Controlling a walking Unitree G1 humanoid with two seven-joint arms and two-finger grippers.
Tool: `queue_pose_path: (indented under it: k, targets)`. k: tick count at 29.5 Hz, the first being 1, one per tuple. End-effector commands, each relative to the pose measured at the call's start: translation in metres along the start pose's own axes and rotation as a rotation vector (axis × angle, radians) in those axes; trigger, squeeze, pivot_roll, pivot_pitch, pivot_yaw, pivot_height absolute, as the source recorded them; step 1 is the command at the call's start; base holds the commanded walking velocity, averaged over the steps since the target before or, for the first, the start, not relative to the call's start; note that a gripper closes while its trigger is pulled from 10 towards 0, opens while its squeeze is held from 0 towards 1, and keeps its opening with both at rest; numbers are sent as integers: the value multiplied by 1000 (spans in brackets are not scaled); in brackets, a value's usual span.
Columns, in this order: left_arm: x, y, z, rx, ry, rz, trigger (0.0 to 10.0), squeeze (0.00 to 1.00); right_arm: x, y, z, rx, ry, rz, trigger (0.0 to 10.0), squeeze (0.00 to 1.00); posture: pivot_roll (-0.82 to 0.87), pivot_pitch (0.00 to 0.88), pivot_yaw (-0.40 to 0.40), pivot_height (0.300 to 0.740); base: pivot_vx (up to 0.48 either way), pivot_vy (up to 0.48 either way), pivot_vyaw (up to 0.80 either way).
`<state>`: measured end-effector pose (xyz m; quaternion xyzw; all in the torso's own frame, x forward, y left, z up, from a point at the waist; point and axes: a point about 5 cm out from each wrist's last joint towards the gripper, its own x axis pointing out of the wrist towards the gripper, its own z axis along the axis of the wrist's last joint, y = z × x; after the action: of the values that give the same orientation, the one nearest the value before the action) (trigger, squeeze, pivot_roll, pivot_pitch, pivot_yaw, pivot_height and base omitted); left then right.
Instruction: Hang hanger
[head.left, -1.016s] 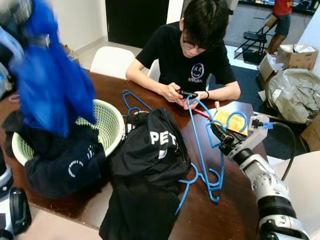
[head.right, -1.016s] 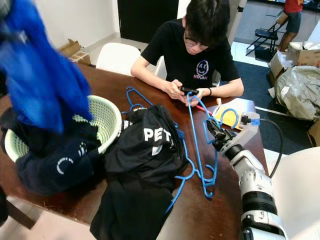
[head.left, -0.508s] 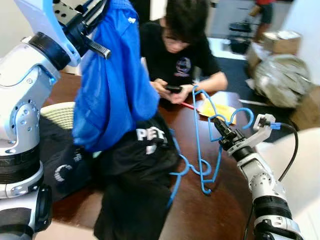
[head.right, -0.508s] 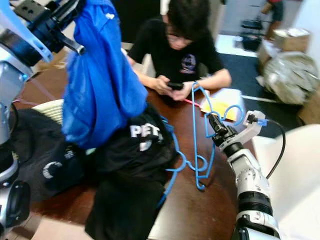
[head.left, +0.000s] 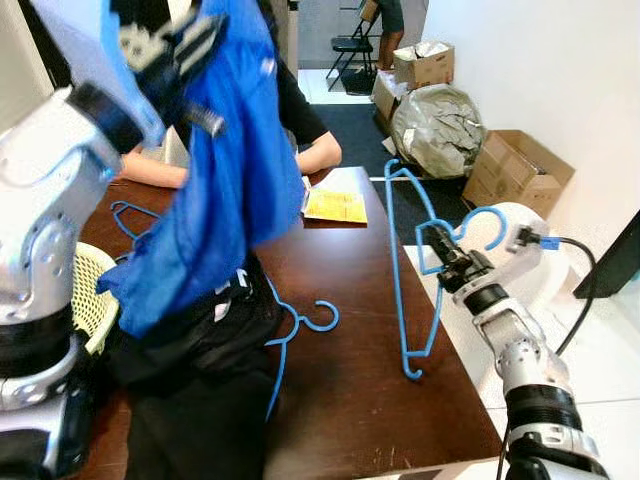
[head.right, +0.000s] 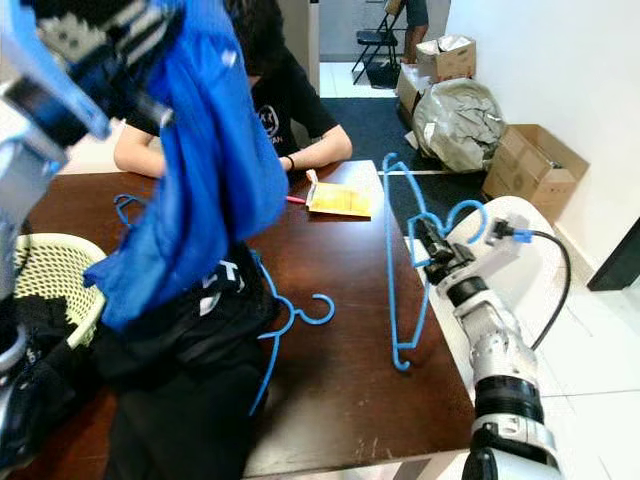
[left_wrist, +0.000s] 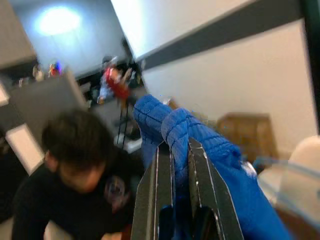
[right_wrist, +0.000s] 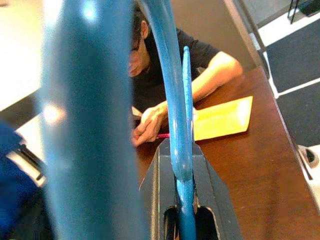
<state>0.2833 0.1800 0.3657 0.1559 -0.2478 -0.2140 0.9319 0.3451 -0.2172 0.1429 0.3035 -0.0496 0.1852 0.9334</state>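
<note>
Right gripper (head.left: 447, 262) is pinching a blue hanger (head.left: 400, 260), holding it upright above the table (head.left: 350, 300) edge. Left gripper (left_wrist: 180, 165) is clamping a blue garment (head.left: 225, 180) aloft.

— What sits in the hand (right_wrist: 182, 197)?
— A blue hanger (right_wrist: 175, 125), its rod pinched between the two black fingers.
— And past it?
— A person (right_wrist: 165, 85) at twelve o'clock, and a yellow paper (right_wrist: 222, 118) on the brown surface (right_wrist: 260, 165).

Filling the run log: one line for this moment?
left hand: holds blue shirt up | right hand: holds blue hanger | spare hanger on table
</note>
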Motion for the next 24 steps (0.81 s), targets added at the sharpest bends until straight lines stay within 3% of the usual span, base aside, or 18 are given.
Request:
queue_pose_path:
  k: [1,3,4,5,6,8,9,10,11,12,14,15,17,19,23,24]
  targets:
    - [-13,13,-4,94,73,55,10000,0,1,2,-1,-9,13,20,10000,0,107,0,-51,740,0,0,0]
    - [-13,13,-4,94,73,55,10000,0,1,2,-1,-9,13,20,10000,0,107,0,-51,740,0,0,0]
    - [-20,22,-4,119,89,103,10000,0,0,2,-1,-10,16,23,10000,0,109,0,-53,740,0,0,0]
    - [-20,22,-4,119,89,103,10000,0,0,2,-1,-10,16,23,10000,0,109,0,-53,740,0,0,0]
    - [-30,39,2,165,98,186,10000,0,0,2,-2,-11,24,29,10000,0,116,0,-59,740,0,0,0]
    - [-30,39,2,165,98,186,10000,0,0,2,-2,-11,24,29,10000,0,116,0,-59,740,0,0,0]
    - [-56,80,32,306,63,418,10000,0,3,3,-4,-8,39,50,10000,0,131,0,-69,740,0,0,0]
    - [-56,80,32,306,63,418,10000,0,3,3,-4,-8,39,50,10000,0,131,0,-69,740,0,0,0]
    - [-71,99,56,406,25,570,10000,0,4,4,-4,-5,46,62,10000,0,135,0,-73,740,0,0,0]
    - [-71,99,56,406,25,570,10000,0,4,4,-4,-5,46,62,10000,0,135,0,-73,740,0,0,0]
    - [-84,110,78,486,-22,704,10000,0,5,5,-6,-4,53,69,10000,0,141,0,-77,740,0,0,0]
    - [-84,110,78,486,-22,704,10000,0,5,5,-6,-4,53,69,10000,0,141,0,-77,740,0,0,0]
    - [-101,121,104,599,-84,862,10000,0,5,5,-7,-2,60,75,10000,0,142,0,-77,740,0,0,0]
    - [-109,125,115,649,-111,925,10000,0,5,5,-8,0,62,76,10000,0,150,0,-80,740,0,0,0]
    - [-113,127,117,667,-109,945,10000,0,5,6,-10,1,65,77,10000,0,153,0,-79,740,0,0,0]
    - [-110,126,105,617,-81,914,10000,0,5,6,-12,1,70,77,10000,0,153,0,-77,740,0,0,0]
